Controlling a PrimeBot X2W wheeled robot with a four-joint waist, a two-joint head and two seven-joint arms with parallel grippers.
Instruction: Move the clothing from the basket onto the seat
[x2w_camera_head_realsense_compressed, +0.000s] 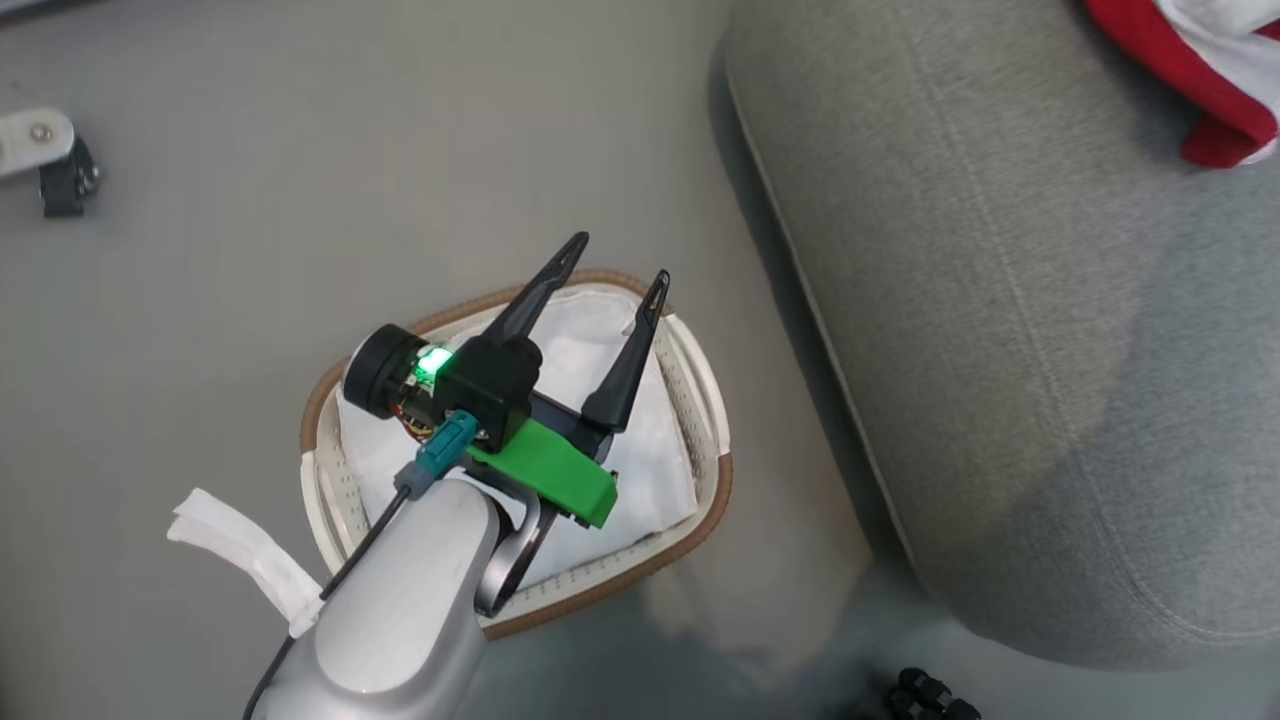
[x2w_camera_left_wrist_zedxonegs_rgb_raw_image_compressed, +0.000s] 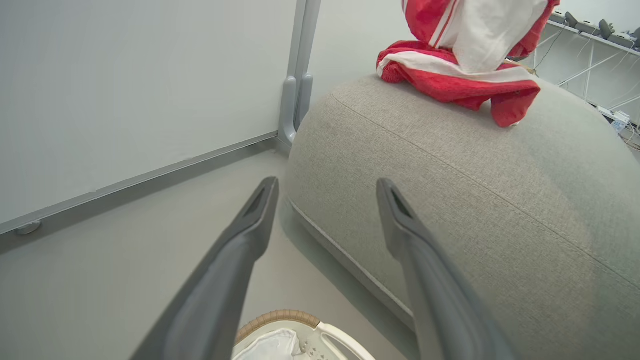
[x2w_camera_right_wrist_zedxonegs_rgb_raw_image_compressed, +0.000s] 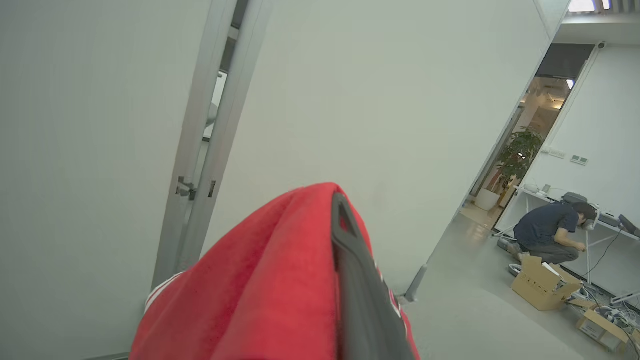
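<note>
Now left gripper (x2w_camera_head_realsense_compressed: 620, 257) hovering wide open over basket (x2w_camera_head_realsense_compressed: 318, 400), white liner (x2w_camera_head_realsense_compressed: 600, 330) showing inside; right gripper (x2w_camera_right_wrist_zedxonegs_rgb_raw_image_compressed: 336, 215) pinching red clothing (x2w_camera_right_wrist_zedxonegs_rgb_raw_image_compressed: 280, 280), part lying near seat (x2w_camera_head_realsense_compressed: 1000, 300) rounded edge. Risk: early release, clothing sliding off onto floor (x2w_camera_head_realsense_compressed: 300, 200).

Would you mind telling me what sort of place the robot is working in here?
Probably an office or lab test area rather than a home: white partition walls, a grey sofa, and a cluttered desk beside cardboard boxes.
</note>
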